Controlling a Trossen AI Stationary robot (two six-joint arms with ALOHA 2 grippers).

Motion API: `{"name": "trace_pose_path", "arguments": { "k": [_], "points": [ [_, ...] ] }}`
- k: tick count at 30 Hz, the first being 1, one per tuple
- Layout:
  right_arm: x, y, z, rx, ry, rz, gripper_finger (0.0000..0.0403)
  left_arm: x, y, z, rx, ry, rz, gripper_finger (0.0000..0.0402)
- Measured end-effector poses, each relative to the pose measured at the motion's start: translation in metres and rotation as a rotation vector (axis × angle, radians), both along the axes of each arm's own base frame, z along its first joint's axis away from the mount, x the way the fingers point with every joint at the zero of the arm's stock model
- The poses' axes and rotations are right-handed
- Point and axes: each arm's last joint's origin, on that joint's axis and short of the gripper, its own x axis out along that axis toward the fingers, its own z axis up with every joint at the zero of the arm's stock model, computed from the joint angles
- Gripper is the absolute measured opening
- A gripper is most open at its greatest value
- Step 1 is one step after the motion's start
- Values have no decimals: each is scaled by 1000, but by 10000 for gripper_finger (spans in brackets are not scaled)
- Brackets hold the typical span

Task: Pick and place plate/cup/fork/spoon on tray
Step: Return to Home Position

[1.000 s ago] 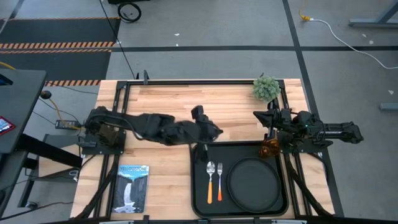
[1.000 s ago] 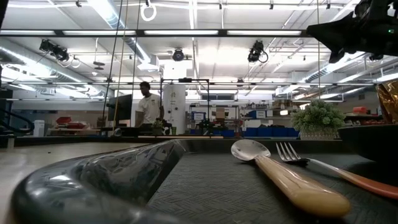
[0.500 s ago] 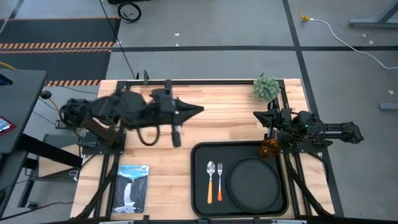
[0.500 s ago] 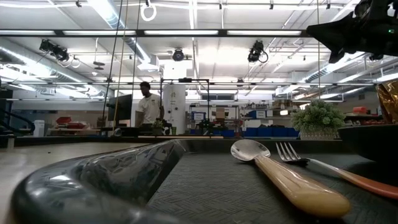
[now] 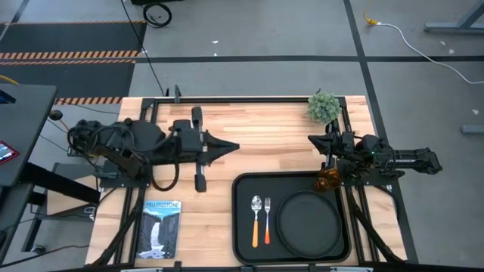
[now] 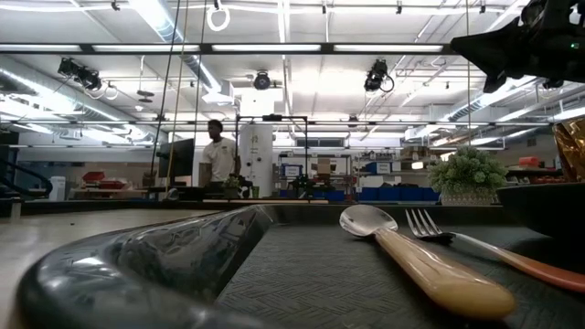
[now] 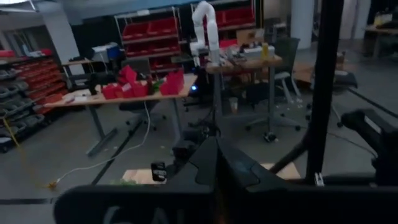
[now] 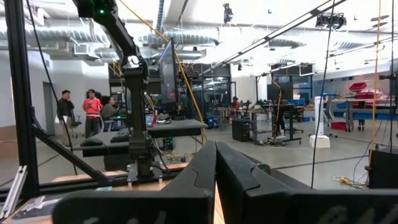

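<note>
The black tray (image 5: 243, 227) lies at the table's near middle. On it lie the spoon (image 5: 256, 205), the fork (image 5: 266, 215) and the round black plate (image 5: 308, 221), side by side. The low view shows the spoon (image 6: 402, 249) and the fork (image 6: 475, 243) lying flat on the tray floor. The amber cup (image 5: 327, 180) stands at the tray's far right corner, under my right arm. My left gripper (image 5: 234, 146) is shut and empty, level above the table, left of the tray. My right gripper (image 5: 311, 139) is shut and empty, level, just beyond the cup.
A booklet with a waterfall picture (image 5: 161, 228) lies at the near left. A small green plant (image 5: 324, 107) stands at the far right corner. Bare wood lies between the two grippers. People stand in the room beyond the table.
My left gripper has risen from the tray's far left corner and drawn back toward the table's left edge, tipping from slanting down to nearly level. The spoon, fork, plate and cup have stayed where they were.
</note>
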Motion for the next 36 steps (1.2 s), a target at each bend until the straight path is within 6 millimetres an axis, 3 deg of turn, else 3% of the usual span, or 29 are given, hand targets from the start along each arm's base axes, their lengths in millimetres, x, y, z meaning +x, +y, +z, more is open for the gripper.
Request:
{"name": "trace_pose_path", "arguments": {
  "k": [8,16,26,32,36],
  "points": [
    [0,0,0,0,0,0,16,-28,26,24,-48,-120,53,9],
    [0,0,0,0,0,0,16,-75,51,41,-103,-286,93,9],
    [0,0,0,0,0,0,16,-112,80,8,-126,-607,46,9],
    [0,0,0,0,0,0,16,-130,90,-12,-172,-671,50,9],
    [0,0,0,0,0,0,16,-136,95,-37,-194,-686,67,9]
  ]
}}
